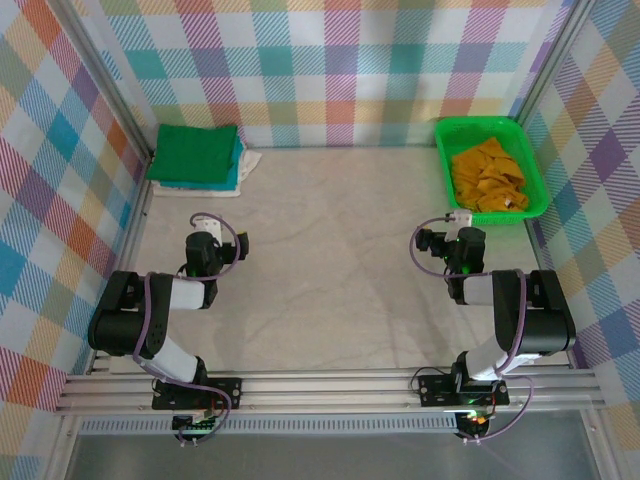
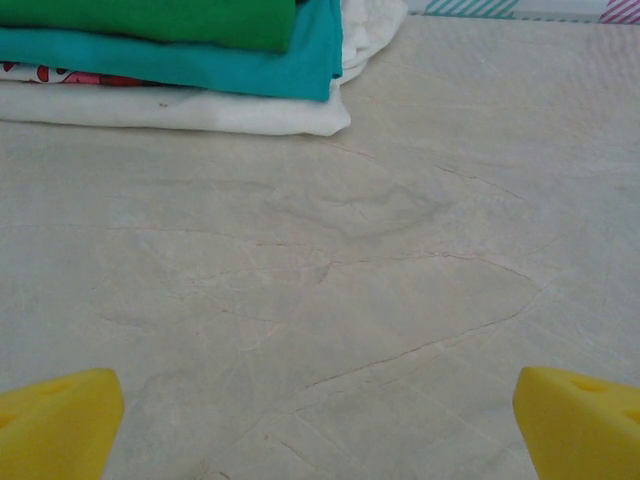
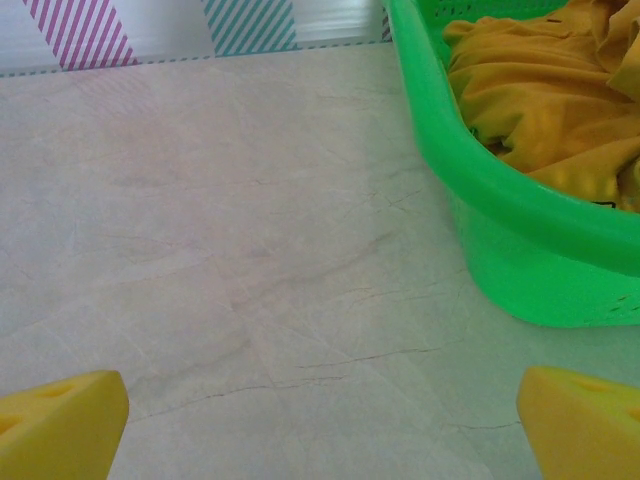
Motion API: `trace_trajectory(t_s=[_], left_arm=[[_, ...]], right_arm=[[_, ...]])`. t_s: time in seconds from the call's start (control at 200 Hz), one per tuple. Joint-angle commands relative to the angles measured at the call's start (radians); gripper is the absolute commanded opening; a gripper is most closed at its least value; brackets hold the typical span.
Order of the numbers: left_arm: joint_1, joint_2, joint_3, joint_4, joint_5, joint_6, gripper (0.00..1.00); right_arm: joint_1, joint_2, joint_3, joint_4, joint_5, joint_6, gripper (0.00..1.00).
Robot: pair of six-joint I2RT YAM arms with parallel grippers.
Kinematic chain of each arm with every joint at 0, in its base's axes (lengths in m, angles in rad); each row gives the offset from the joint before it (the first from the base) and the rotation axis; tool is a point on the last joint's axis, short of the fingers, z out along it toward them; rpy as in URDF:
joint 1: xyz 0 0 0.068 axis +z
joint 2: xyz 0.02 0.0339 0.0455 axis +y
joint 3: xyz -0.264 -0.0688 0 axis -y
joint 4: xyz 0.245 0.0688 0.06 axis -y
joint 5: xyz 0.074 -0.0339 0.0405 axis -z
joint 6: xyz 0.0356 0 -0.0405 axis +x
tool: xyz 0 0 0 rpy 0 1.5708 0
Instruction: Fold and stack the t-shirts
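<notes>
Mustard-yellow t-shirt [image 3: 540, 90] lies crumpled in a heap inside the bright green mesh tray [image 3: 470, 170], at the far right corner of the table [image 1: 330, 250]. At the far left corner sits a folded stack. A dark-green t-shirt [image 2: 150, 18] is on top, a teal t-shirt [image 2: 200, 62] lies under it, and a white t-shirt [image 2: 200, 112] is at the bottom. A sliver of red-and-white print shows between the teal and the white. The left gripper [image 2: 318, 425] faces bare table short of the stack, its yellow fingers [image 2: 55, 420] spread wide and holding nothing. The right gripper [image 3: 320, 425] is near the tray's front wall, jaws likewise wide apart and empty.
</notes>
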Motion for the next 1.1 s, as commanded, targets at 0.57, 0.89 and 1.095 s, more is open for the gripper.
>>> trace_trajectory(t_s=[0.57,0.89,1.095], left_arm=[[-0.465,0.137,1.18,-0.926,0.23,-0.102,0.95],[-0.581,0.563,1.538,-0.928,0.341,-0.121,0.95],[-0.616,0.699,1.647,-0.901,0.372,-0.15,0.95]], right_arm=[[-0.079,0.187,1.334,-1.461,0.029,0.307,0.97],[-0.198,0.696,1.932,-1.765,-0.059,0.295,0.97],[-0.2,0.936,2.23,-1.914,-0.057,0.287,1.0]])
